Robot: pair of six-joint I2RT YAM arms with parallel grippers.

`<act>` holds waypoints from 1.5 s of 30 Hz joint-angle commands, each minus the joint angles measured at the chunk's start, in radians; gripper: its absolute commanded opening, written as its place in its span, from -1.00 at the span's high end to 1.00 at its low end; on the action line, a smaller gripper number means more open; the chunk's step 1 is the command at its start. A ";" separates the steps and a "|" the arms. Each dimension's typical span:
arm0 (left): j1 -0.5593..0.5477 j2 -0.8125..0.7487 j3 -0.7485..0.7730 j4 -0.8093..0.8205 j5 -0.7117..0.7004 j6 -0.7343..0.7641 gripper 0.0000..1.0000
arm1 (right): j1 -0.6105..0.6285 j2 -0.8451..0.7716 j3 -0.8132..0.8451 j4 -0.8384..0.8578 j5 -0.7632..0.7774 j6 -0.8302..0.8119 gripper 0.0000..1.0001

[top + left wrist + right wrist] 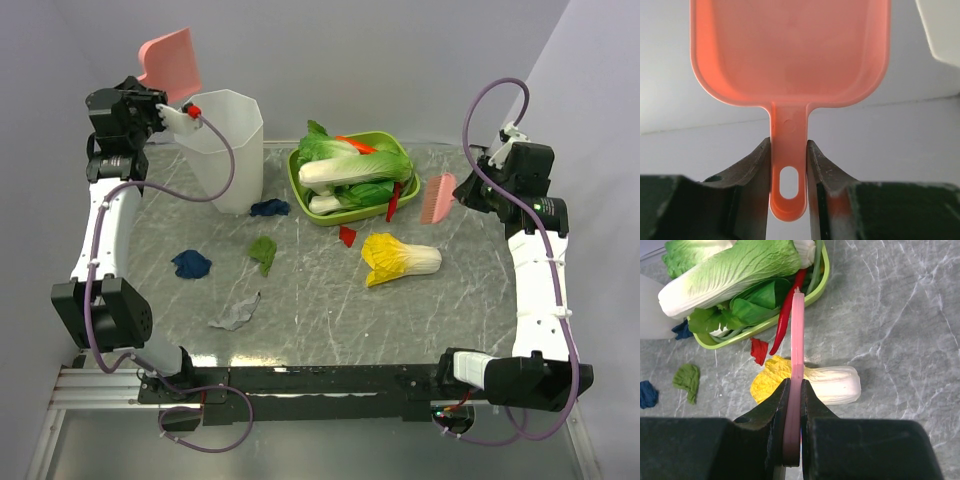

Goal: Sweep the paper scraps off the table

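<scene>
Several paper scraps lie on the grey marble table (470, 290): dark blue by the bin (269, 208), dark blue at left (191, 264), green (263, 251), white-grey (236, 313) and red (347, 236). My left gripper (160, 97) is shut on the handle of a pink dustpan (790, 50), held high at the far left, above the table. My right gripper (466, 190) is shut on a pink brush (797, 340), held edge-on above the table's right side. The right wrist view shows the red scrap (759, 350) and the green scrap (687, 380).
A white bin (228, 150) stands at the back left under the dustpan. A green oval tray (400, 188) with toy greens and a red chilli (787, 315) sits at the back centre. A yellow-and-white toy cabbage (400, 258) lies right of centre.
</scene>
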 commanded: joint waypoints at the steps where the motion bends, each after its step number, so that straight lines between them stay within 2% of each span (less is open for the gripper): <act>1: -0.037 -0.078 0.047 0.116 -0.008 -0.298 0.99 | -0.010 -0.016 0.004 0.040 -0.020 0.013 1.00; 2: -0.052 -0.083 0.087 0.057 -0.008 -0.435 0.99 | -0.009 -0.016 0.007 0.040 -0.018 0.010 1.00; 4: -0.078 -0.095 0.147 -0.023 -0.001 -0.554 0.99 | -0.010 -0.012 0.013 0.039 -0.023 -0.001 1.00; 5: -0.089 -0.101 0.159 -0.075 0.004 -0.662 0.99 | -0.009 -0.010 0.018 0.036 -0.027 -0.006 1.00; 7: -0.111 -0.133 0.170 -0.137 0.029 -0.744 0.99 | -0.007 0.002 0.036 0.036 -0.044 -0.021 1.00; 9: -0.180 -0.167 0.140 -0.189 0.065 -0.824 0.99 | 0.004 0.019 0.051 0.034 -0.058 -0.027 1.00; 14: -0.335 -0.311 -0.035 -0.307 0.182 -0.927 0.99 | 0.086 0.053 0.123 0.039 -0.012 -0.111 1.00; 15: -0.348 -0.331 -0.057 -0.342 0.269 -0.924 0.99 | 0.167 0.053 0.134 0.042 0.008 -0.146 1.00; 18: -0.404 -0.396 -0.140 -0.468 0.344 -0.999 0.99 | 0.334 0.039 0.139 0.065 0.059 -0.344 1.00; 19: -0.411 -0.406 -0.175 -0.487 0.357 -1.047 0.99 | 0.374 0.035 0.121 0.068 0.071 -0.428 1.00; 20: -0.411 -0.417 -0.193 -0.489 0.371 -1.158 0.99 | 0.405 0.022 0.105 0.076 0.079 -0.459 1.00; 24: -0.411 -0.524 -0.314 -0.437 0.391 -1.369 0.99 | 0.526 -0.036 -0.014 0.119 0.053 -0.631 1.00; 26: -0.410 -0.558 -0.359 -0.389 0.296 -1.435 0.99 | 0.591 -0.059 -0.085 0.152 0.056 -0.679 1.00; 29: -0.404 -0.584 -0.356 -0.366 0.155 -1.437 0.99 | 0.660 -0.042 -0.137 0.157 0.076 -0.765 1.00; 31: -0.392 -0.594 -0.347 -0.343 0.124 -1.443 0.99 | 0.698 -0.021 -0.134 0.134 0.077 -0.834 1.00; 35: -0.373 -0.591 -0.332 -0.292 0.159 -1.449 0.99 | 0.807 0.056 -0.140 0.177 0.123 -0.904 1.00; 39: -0.367 -0.588 -0.316 -0.281 0.196 -1.452 0.99 | 0.861 0.133 -0.165 0.276 0.209 -1.021 1.00; 45: -0.364 -0.592 -0.304 -0.278 0.200 -1.438 0.99 | 0.869 0.223 -0.243 0.465 0.238 -1.171 1.00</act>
